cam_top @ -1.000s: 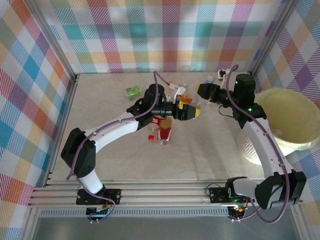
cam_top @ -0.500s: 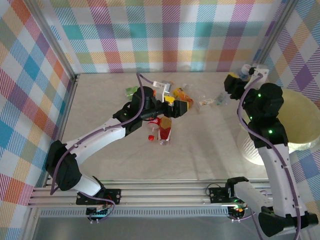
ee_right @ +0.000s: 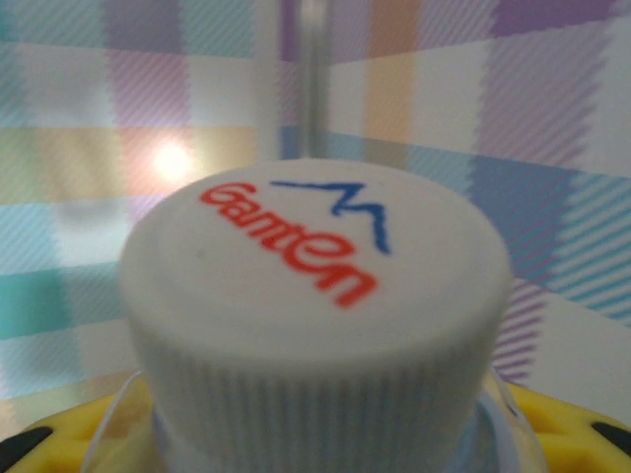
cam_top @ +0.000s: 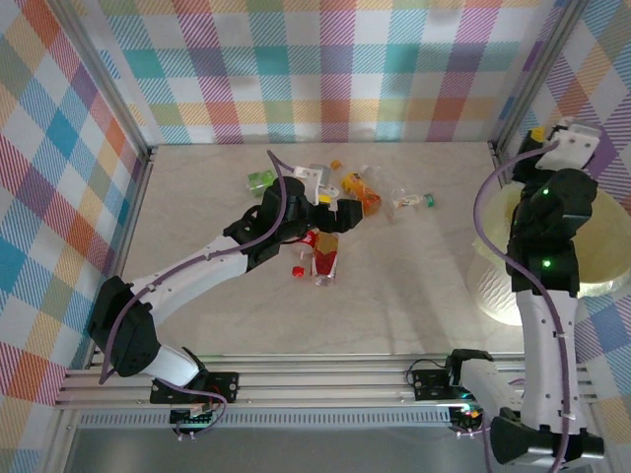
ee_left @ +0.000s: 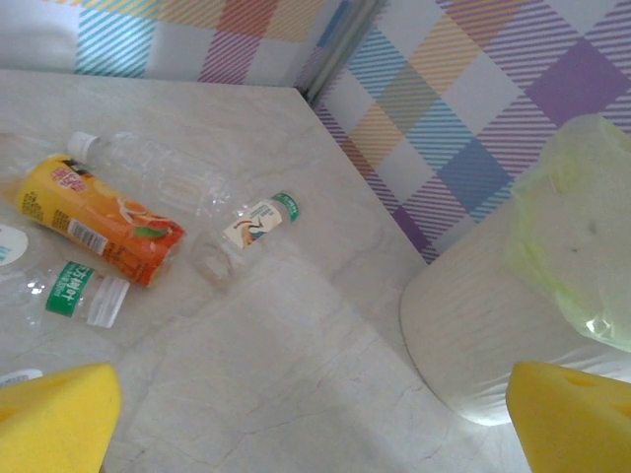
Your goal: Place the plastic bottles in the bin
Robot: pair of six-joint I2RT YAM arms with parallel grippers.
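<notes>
My right gripper is raised at the back right corner, beside the far rim of the white bin. It is shut on a clear bottle, whose white "Ganten" cap sits close to the right wrist camera. My left gripper hovers open over the table with nothing between its yellow fingertips. Ahead of it lie an orange-label bottle, a clear white-capped bottle, a small green-capped bottle and a crushed green-label bottle. A red-label bottle lies under the left arm.
The white ribbed bin, with a yellow-green liner, stands at the table's right edge. A green bottle lies at the back left and a red cap is on the red-label bottle. Checked walls enclose the table.
My right arm has swung from the bottle pile to the right and upward, carrying the bottle to the bin's far side. The left gripper drew back slightly left.
</notes>
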